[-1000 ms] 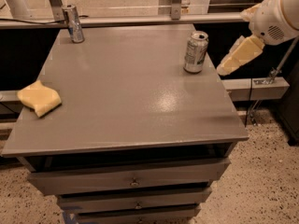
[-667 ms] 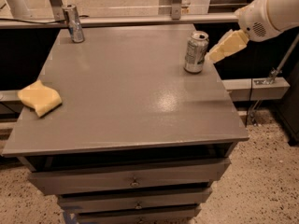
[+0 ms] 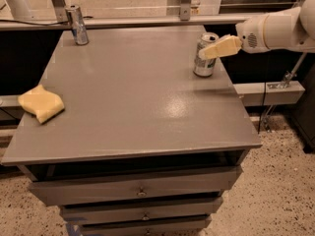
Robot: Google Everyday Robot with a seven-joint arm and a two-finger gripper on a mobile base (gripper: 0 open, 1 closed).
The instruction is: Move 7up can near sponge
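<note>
The 7up can (image 3: 204, 62) stands upright near the right edge of the grey table (image 3: 138, 97), towards the back. My gripper (image 3: 212, 49) reaches in from the right on a white arm (image 3: 280, 31), level with the can's upper part, and its tip reaches across the can towards its left side. I cannot tell whether it touches the can. The pale-yellow sponge (image 3: 41, 103) lies flat near the table's left edge, far from the can.
A slimmer silver-blue can (image 3: 77, 24) stands at the back left corner. The table has drawers (image 3: 140, 191) below its front edge. A rail (image 3: 147, 19) and metal posts run behind the table. The floor to the right is speckled.
My gripper has moved left and slightly down from beside the table's right edge to the can's upper part. The can and the sponge have not moved.
</note>
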